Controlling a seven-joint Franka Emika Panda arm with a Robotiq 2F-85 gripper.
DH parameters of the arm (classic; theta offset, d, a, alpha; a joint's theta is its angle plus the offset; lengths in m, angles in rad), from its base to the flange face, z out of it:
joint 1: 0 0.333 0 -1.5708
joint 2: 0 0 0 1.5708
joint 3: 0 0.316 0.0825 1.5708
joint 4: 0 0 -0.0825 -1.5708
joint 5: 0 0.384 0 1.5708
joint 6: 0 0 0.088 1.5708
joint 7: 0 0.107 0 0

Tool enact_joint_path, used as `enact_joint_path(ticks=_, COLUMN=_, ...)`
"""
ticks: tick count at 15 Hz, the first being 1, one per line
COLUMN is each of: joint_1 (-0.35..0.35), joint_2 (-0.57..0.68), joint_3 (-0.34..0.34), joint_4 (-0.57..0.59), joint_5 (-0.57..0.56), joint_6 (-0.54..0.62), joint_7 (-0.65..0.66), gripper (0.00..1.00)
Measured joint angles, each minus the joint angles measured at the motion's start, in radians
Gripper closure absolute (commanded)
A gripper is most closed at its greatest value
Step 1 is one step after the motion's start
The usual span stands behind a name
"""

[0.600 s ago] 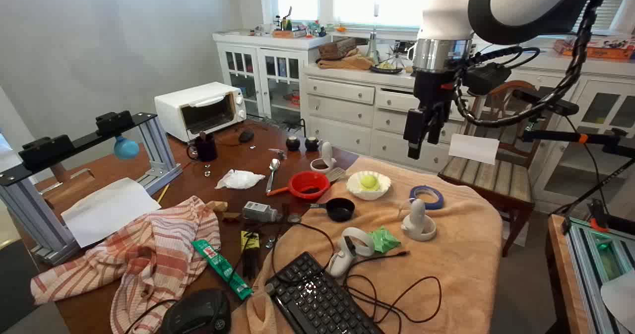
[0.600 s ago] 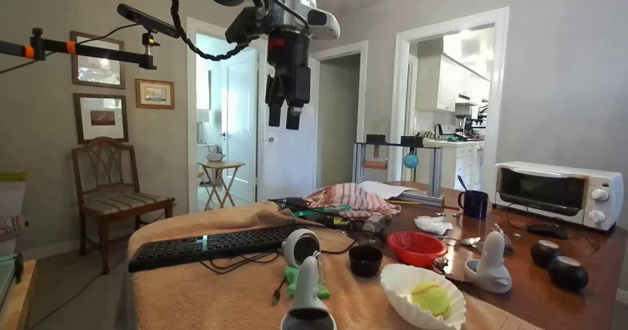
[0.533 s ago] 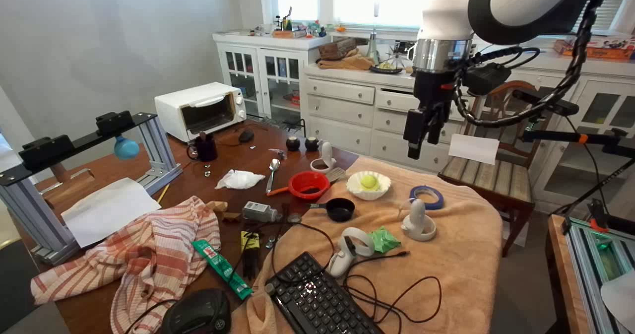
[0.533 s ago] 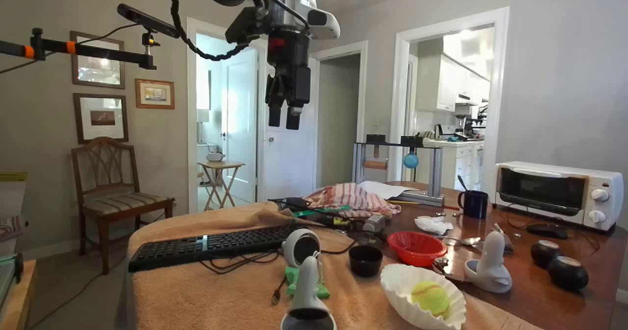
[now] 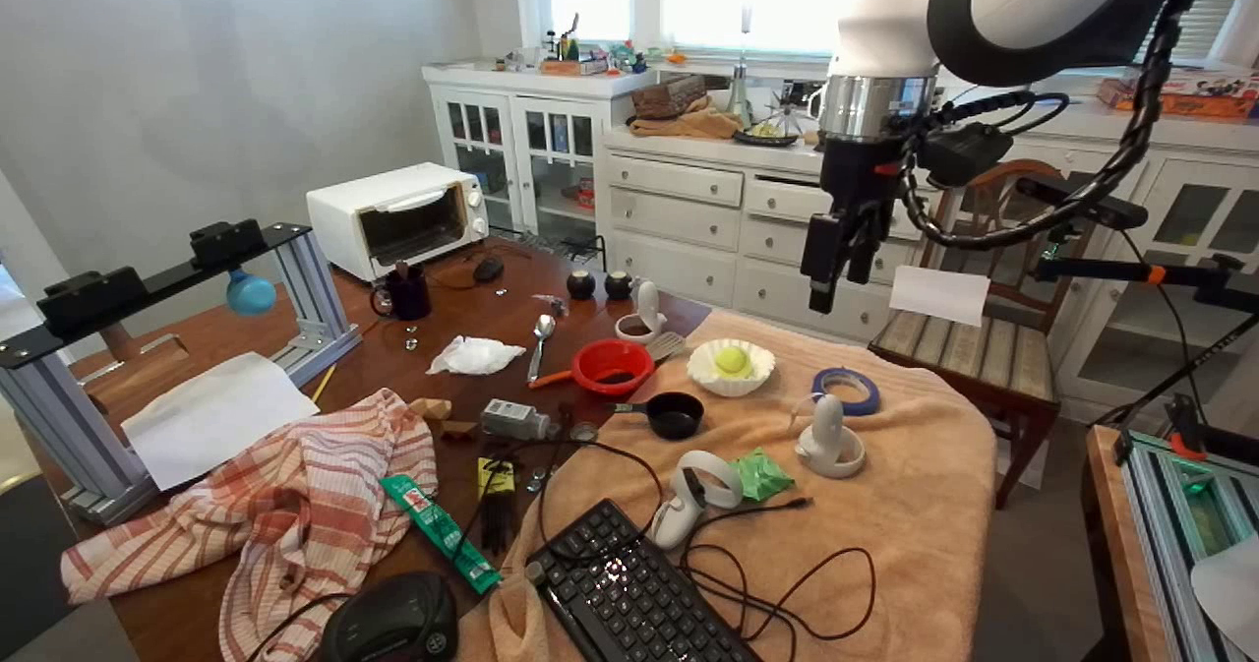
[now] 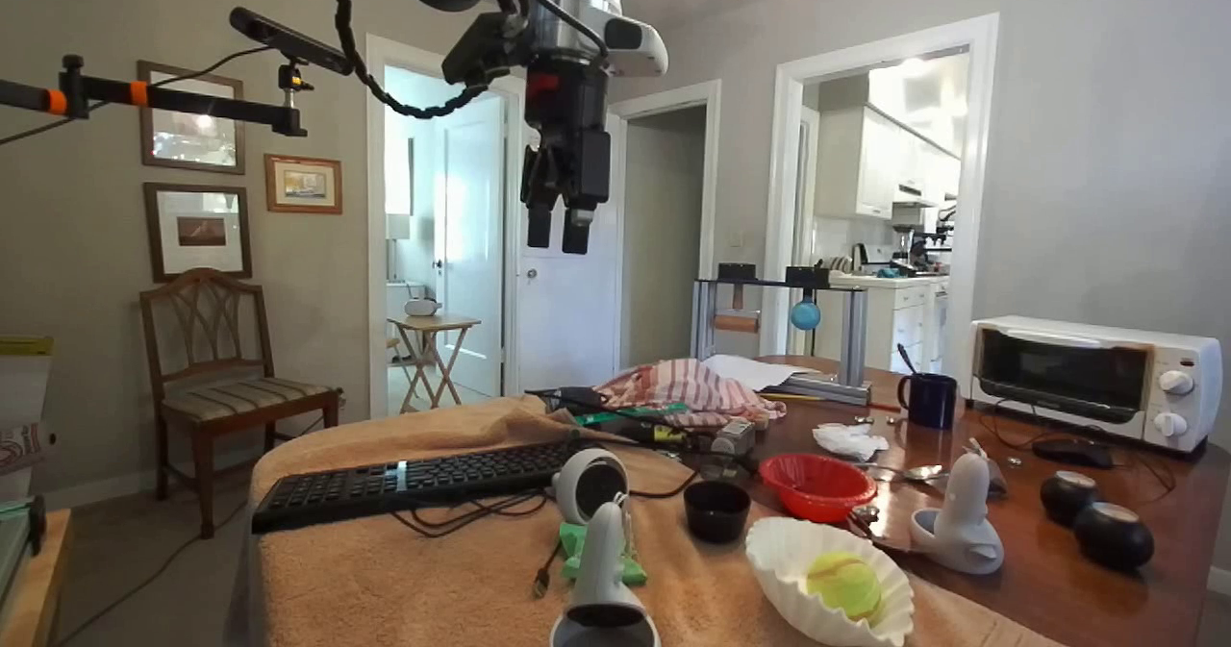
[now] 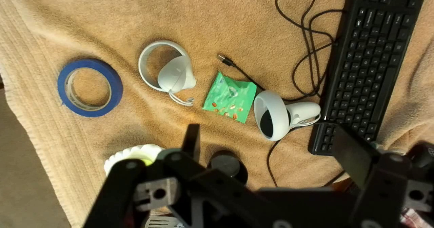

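My gripper [image 5: 841,278] hangs high above the table and is open, its jaws wide apart with nothing between them. It also shows in an exterior view [image 6: 557,236] and the wrist view [image 7: 269,136]. It touches nothing. Below it in the wrist view lie a green packet [image 7: 230,97], a white controller [image 7: 274,116], another white controller [image 7: 173,74], a black keyboard [image 7: 369,58] and a small black pan [image 7: 225,165], partly hidden by a finger. A blue tape roll [image 7: 117,89] lies left. A white fluted bowl [image 7: 125,153] holds a yellow-green ball [image 6: 844,584].
A tan towel [image 5: 885,544] covers part of the brown table. A red bowl [image 5: 580,372], white toaster oven [image 5: 364,200], dark mug [image 5: 408,293], metal frame [image 5: 305,278], striped cloth [image 5: 295,505] and black scanner-like device [image 5: 393,623] stand about. A camera boom [image 6: 207,99] juts in near the arm.
My gripper has not moved and stays open. The things on the table have not moved.
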Motion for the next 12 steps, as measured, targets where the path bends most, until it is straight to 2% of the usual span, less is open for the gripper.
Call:
enact_joint_path(ticks=2, joint_1=0.0, joint_2=-0.001, joint_3=-0.025, joint_4=0.009, joint_5=0.027, joint_6=-0.001, joint_7=-0.075, gripper=0.0)
enact_joint_path(ticks=5, joint_1=-0.002, joint_2=0.0, joint_3=-0.095, joint_4=0.034, joint_5=0.11, joint_6=-0.016, joint_7=-0.28, gripper=0.0)
enact_joint_path(ticks=8, joint_1=-0.012, joint_2=0.004, joint_3=-0.169, joint_4=0.074, joint_5=0.153, joint_6=-0.082, joint_7=-0.471, gripper=0.0)
enact_joint_path(ticks=12, joint_1=-0.052, joint_2=0.046, joint_3=-0.256, joint_4=0.151, joint_5=0.185, joint_6=-0.161, joint_7=-0.62, gripper=0.0)
